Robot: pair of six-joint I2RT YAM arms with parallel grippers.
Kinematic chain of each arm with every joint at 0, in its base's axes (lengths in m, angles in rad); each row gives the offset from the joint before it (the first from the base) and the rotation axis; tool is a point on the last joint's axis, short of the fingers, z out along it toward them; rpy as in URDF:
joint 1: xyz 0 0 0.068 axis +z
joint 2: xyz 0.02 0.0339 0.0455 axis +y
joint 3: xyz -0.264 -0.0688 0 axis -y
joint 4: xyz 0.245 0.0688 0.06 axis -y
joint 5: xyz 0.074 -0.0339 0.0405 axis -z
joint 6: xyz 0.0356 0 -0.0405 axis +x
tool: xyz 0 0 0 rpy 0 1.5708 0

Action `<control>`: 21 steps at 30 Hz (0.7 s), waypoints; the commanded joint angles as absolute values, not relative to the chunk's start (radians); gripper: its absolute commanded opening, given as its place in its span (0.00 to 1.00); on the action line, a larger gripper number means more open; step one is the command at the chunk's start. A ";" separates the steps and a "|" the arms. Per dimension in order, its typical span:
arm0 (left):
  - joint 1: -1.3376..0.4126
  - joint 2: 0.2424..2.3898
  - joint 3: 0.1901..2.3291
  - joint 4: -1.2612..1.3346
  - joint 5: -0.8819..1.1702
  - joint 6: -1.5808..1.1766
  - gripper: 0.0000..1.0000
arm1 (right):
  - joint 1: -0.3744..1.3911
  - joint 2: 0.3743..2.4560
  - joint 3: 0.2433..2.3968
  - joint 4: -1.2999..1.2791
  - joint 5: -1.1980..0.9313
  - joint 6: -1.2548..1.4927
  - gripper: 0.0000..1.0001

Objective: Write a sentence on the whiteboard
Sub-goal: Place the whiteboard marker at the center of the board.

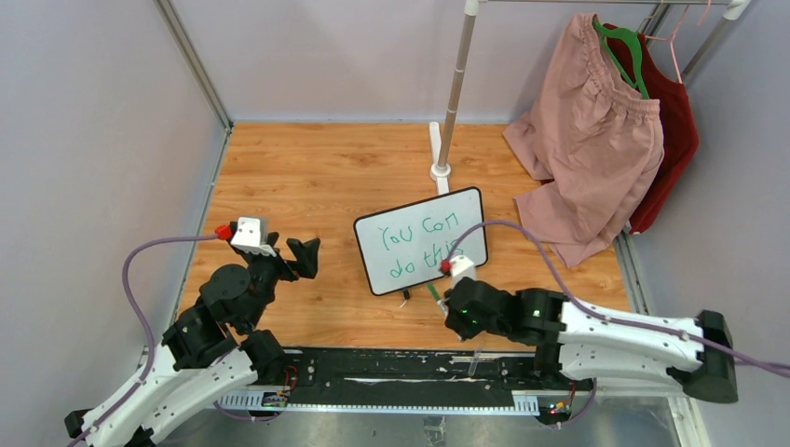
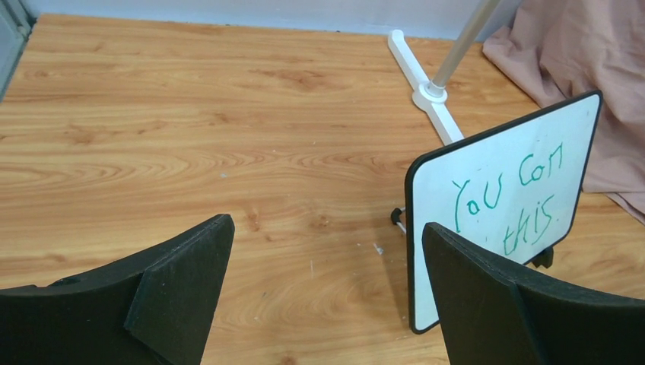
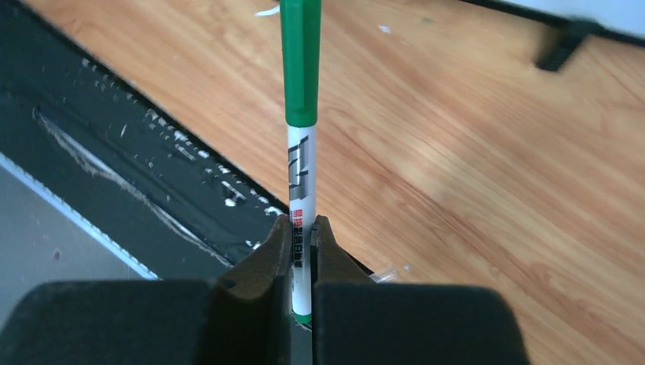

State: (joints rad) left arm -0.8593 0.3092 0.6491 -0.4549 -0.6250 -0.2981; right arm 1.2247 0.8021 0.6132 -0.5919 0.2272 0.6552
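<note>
The whiteboard (image 1: pixel 421 239), white with a thin black frame, stands tilted near the middle of the wooden table. On it is the sentence (image 1: pixel 419 247) in green, "You can do this" in two lines. From the left wrist the whiteboard (image 2: pixel 502 190) shows at the right with the sentence (image 2: pixel 509 198) partly behind a finger. My left gripper (image 1: pixel 289 253) hangs open to the left of the board, nothing between its fingers (image 2: pixel 182 289). My right gripper (image 3: pixel 303 228) is shut on a green-capped white marker (image 3: pixel 301 122), just in front of the board's lower right corner (image 1: pixel 445 298).
A white clothes-rail pole and its foot (image 1: pixel 441 149) stand behind the board. Pink shorts (image 1: pixel 587 149) and a dark red garment (image 1: pixel 675 140) hang at the back right, reaching the table. A black strip (image 1: pixel 391 368) runs along the near edge between the arm bases.
</note>
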 commanded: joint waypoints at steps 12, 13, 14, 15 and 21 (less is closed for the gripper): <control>-0.864 0.174 0.635 -0.485 -0.845 -0.262 1.00 | 1.399 1.344 0.933 -0.516 0.176 -0.039 0.00; -0.864 0.160 0.633 -0.482 -0.856 -0.260 1.00 | 1.399 1.360 0.933 -0.510 0.183 -0.060 0.00; -0.864 0.151 0.630 -0.482 -0.866 -0.259 1.00 | 1.399 1.384 0.932 -0.503 0.188 -0.078 0.00; -0.864 0.146 0.629 -0.481 -0.873 -0.259 1.00 | 1.399 1.402 0.933 -0.497 0.190 -0.094 0.00; -0.864 0.159 0.624 -0.470 -0.861 -0.256 1.00 | 1.400 1.501 0.927 -0.448 0.183 -0.153 0.00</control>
State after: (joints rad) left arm -0.8593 0.1520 0.6369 -0.4808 -0.8341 -0.2619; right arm 1.3872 1.4532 0.9108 -0.4808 0.1833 -0.0631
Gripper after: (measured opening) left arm 0.994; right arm 0.064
